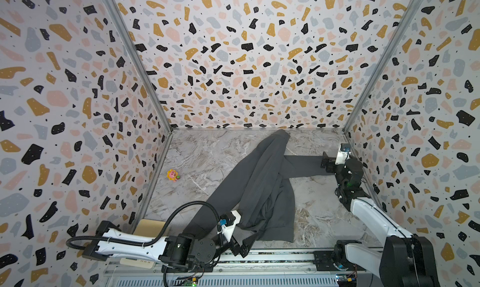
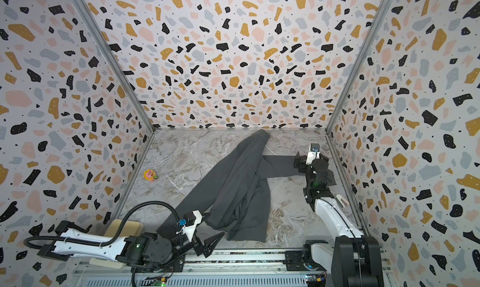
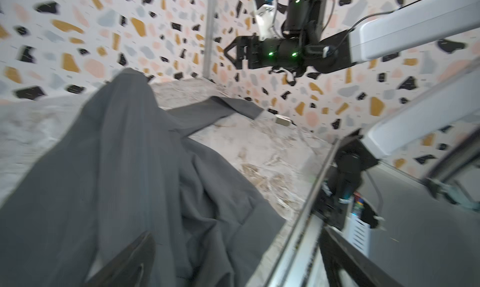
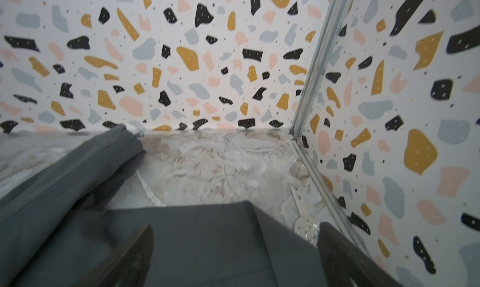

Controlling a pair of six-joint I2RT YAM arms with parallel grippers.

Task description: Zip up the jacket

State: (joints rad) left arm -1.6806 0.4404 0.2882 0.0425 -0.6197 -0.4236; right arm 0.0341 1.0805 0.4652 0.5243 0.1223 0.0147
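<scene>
While both arms stand at the margins of the marble surface (image 1: 207, 155), the jacket (image 1: 262, 184) lies crumpled across its middle, running diagonally from the foot of the far wall to the near edge. One sleeve (image 1: 304, 166) stretches flat toward the right wall; the other sleeve (image 1: 207, 210) extends toward the near left corner and passes under the left arm's wrist. A long straight line runs down the garment's body in both top views, but whether the zipper is closed along it cannot be told.

Left claw (image 1: 245, 245): released, jaws spread wide at the near edge of the surface, just beside the jacket's lower hem. In the left wrist view one finger (image 3: 130, 259) lies over the fabric and nothing is pinched.

Right claw (image 1: 324, 163): released, jaws spread wide above the cuff end of the right-hand sleeve. The left wrist view shows it raised clear of the surface, with the sleeve lying flat beneath.

A small pink and yellow toy (image 1: 173, 175) sits near the left wall, well apart from the jacket.
</scene>
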